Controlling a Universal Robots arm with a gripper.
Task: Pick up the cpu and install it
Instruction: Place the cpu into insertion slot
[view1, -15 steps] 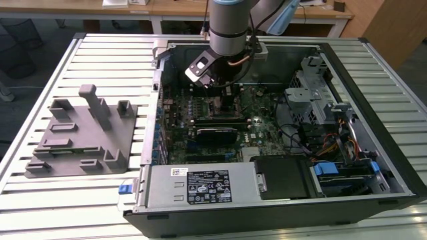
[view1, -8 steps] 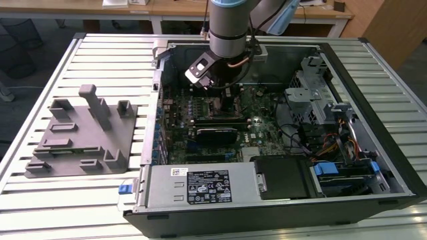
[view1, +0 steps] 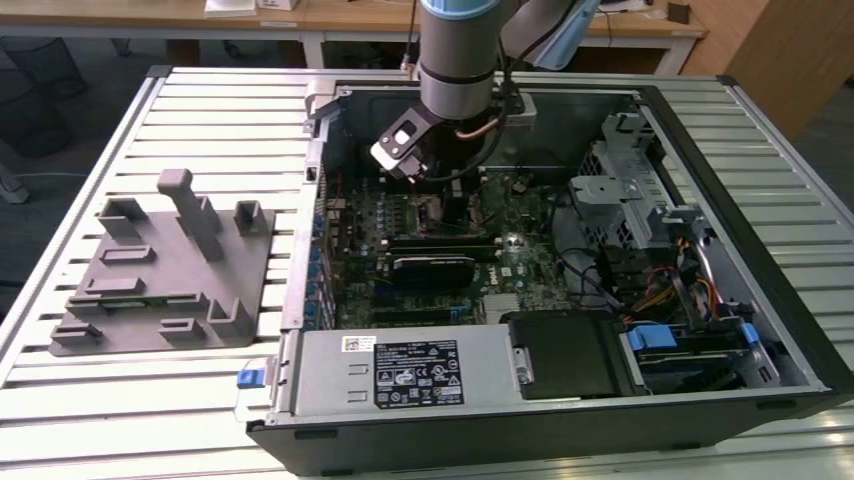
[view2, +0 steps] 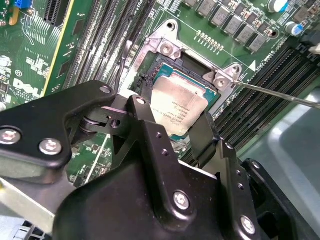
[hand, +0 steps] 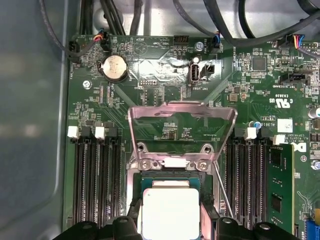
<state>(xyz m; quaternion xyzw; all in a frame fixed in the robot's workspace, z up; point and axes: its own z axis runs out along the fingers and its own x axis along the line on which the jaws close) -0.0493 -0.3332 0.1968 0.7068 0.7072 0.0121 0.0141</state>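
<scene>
**The cpu** (view2: 177, 107) lies flat in the motherboard socket (view2: 165, 50), with its silvery metal top facing up. It is square and so has no long axis. In the first wrist view its edges (hand: 170, 212) run parallel to the socket frame and to the memory slots (hand: 92, 175) on either side. The top is pale and matte with faint dark print, and a thin green rim shows around it.

**The gripper** (view2: 172, 117) straddles the chip. One black finger (view2: 142, 107) meets one edge and the other finger meets the opposite edge. They appear to pinch the cpu, though the contact itself is partly hidden by the gripper body.

**Socket hardware.** The metal load plate (hand: 182, 107) stands raised and open beyond the chip. The thin lever rod (view2: 280, 95) juts out beside the socket.

**Surroundings.** A coin cell battery (hand: 114, 67) sits on the green motherboard (hand: 150, 85), further from the socket. In the exterior view the arm (view1: 461, 60) reaches down into the open computer case (view1: 787, 330). A grey plastic tray (view1: 160, 290) with upright posts rests on the slatted table (view1: 80, 180), to the exterior view's left of the case.
</scene>
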